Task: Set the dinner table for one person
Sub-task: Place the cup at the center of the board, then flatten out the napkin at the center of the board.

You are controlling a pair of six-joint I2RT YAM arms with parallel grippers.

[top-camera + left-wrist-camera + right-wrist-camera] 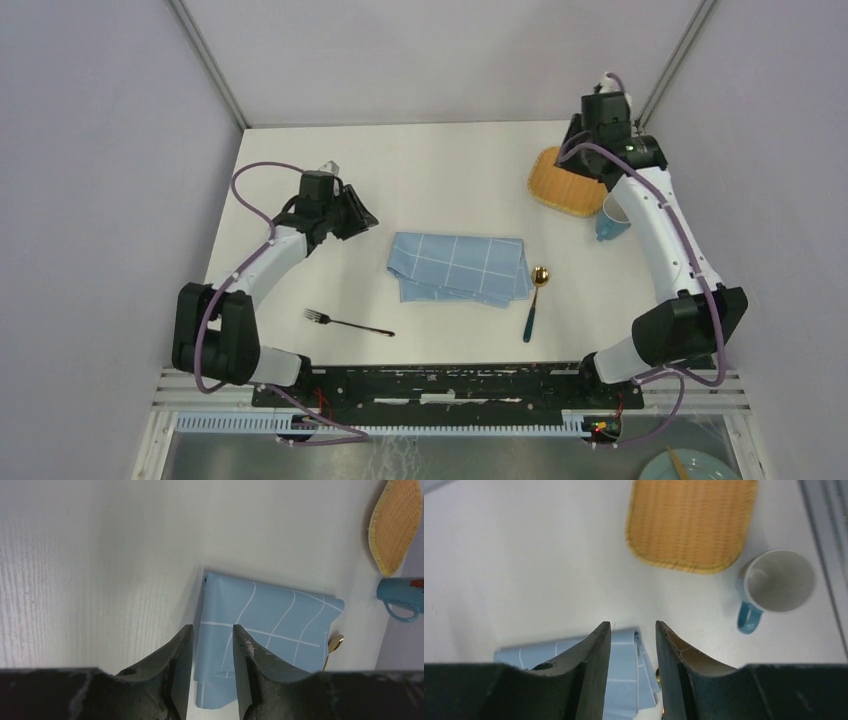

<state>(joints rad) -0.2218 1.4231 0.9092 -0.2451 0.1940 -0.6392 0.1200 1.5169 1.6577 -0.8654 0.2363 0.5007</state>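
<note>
You have the dinner table (440, 165), a large flat matte white rectangular top, under both arms, and everything on it reads as a place setting half laid out. The folded blue cloth with thin white checks (460, 268) lies near the middle. I take it for the mat the setting is built around, which would explain why the cutlery flanks it. The dark slim metal fork (347, 323) lies to its left and well apart from it, turned crosswise rather than lined up with the cloth's edge. The spoon with the gold bowl and teal handle (534, 300) lies just beside its right edge. The flat woven bamboo tray with rounded corners (567, 180) and the blue mug with a pale inside (611, 220) stand close together at the far right corner (parked there, I would guess, until they are brought in). The mug is upright, its mouth open to the right wrist camera. Your left gripper (212, 630) hangs over bare tabletop just left of the cloth. Its jaws stand apart with nothing between them, and the cloth's left edge shows through the gap. Your right gripper (633, 627) is raised over the far right corner, its jaws likewise parted and empty, with tray and mug beyond its tips. The tabletop lies below both pairs of jaws, and neither seems to touch it, though how far above it they hang you cannot tell.
</note>
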